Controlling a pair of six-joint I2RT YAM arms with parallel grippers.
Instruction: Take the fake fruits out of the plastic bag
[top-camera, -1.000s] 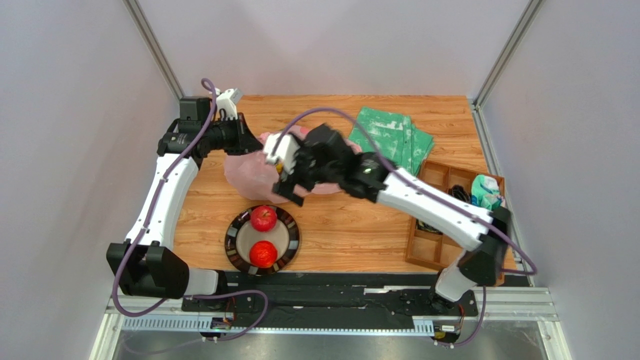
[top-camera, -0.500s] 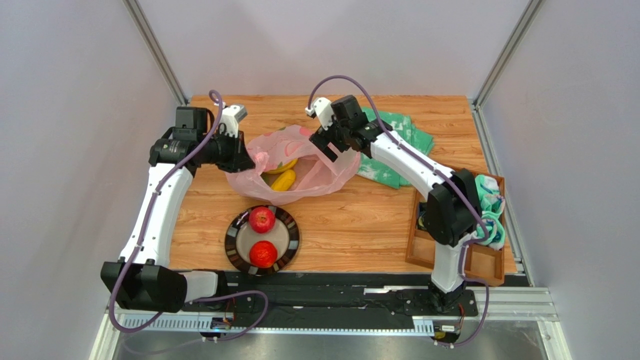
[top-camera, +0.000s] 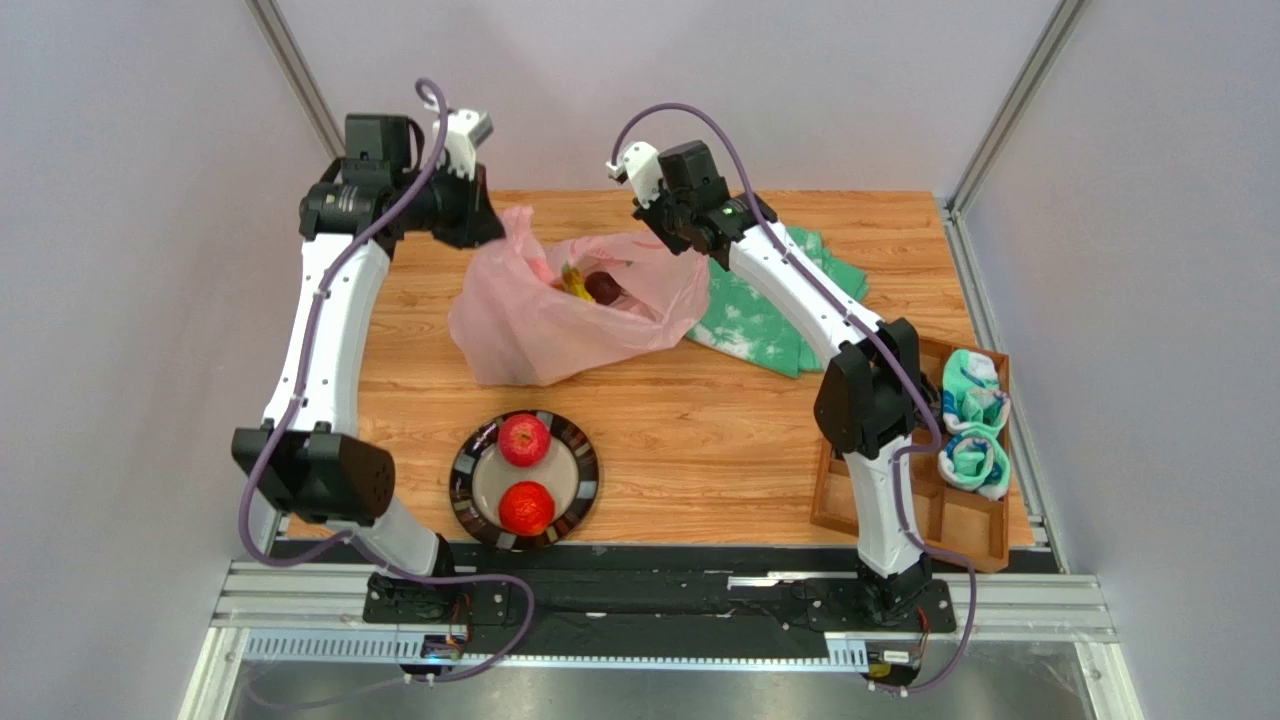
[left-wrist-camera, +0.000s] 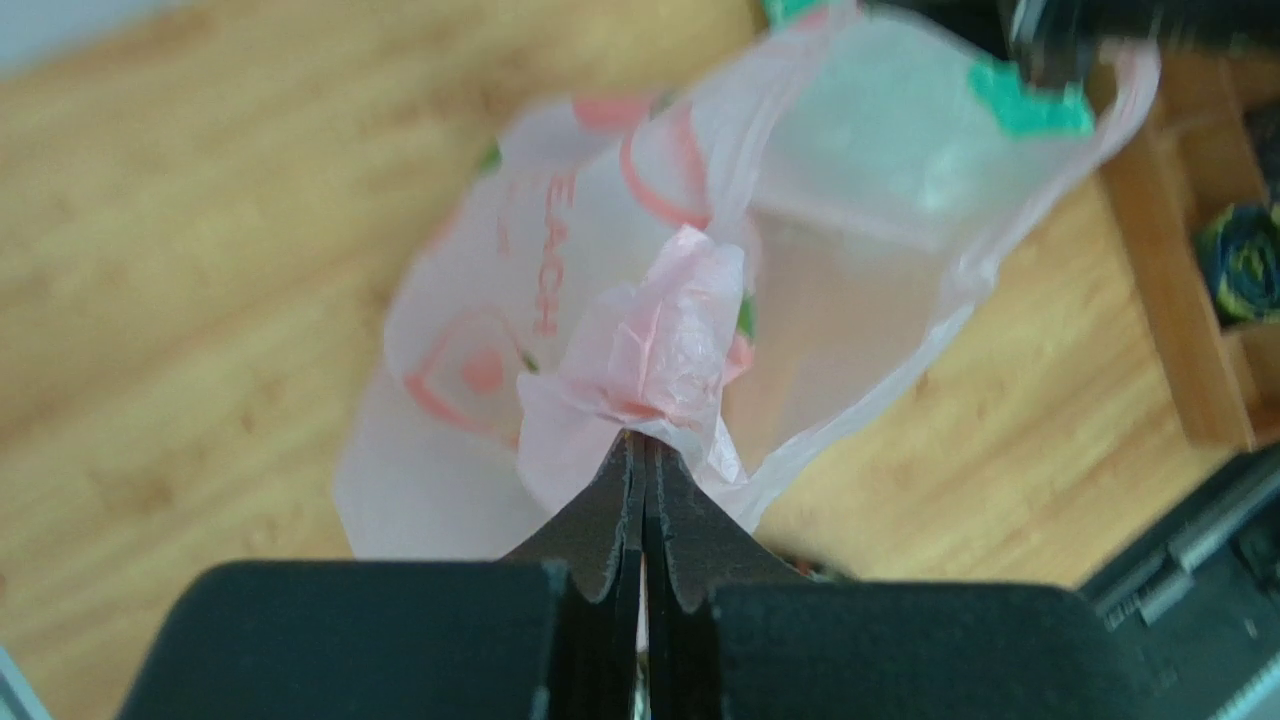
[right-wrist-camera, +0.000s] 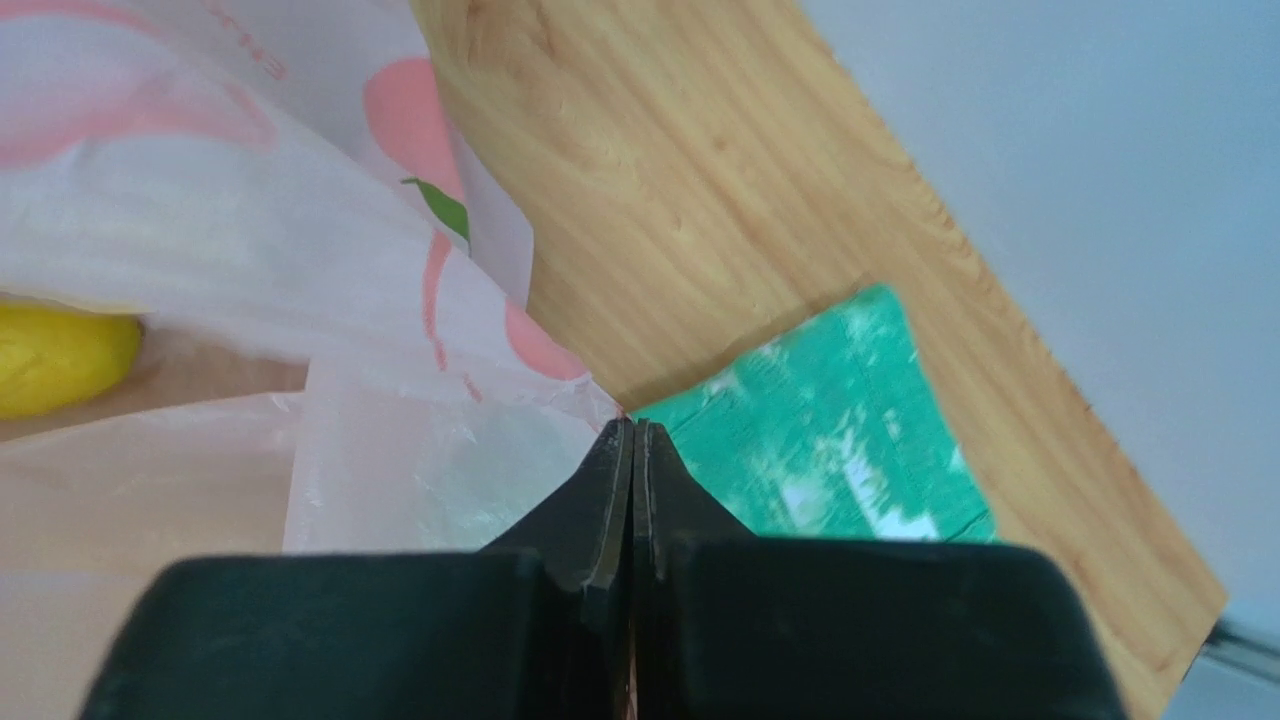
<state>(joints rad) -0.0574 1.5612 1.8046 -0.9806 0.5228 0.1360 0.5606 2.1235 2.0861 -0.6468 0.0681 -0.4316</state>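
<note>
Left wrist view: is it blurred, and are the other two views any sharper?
Left wrist view: the translucent pink plastic bag and wooden table look soft, the left gripper crisp. Right wrist view: wood grain sharp, the green-and-white cloth slightly smeared. Top external view: evenly lit, sharp, no glare.

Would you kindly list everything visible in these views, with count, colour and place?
plastic bag: one, translucent pink, back centre of table
yellow fruit: one, inside bag
dark fruit: one, inside bag, beside yellow one
apples: two, red, on plate
plate: one, dark rim, in front of bag
cloth: one, green-white, right of bag
wooden tray: one, brown, right edge
bundles: teal-white, in tray, count unclear
table: one, wood
left hand: black, shut on bag
right hand: black, shut on bag
</note>
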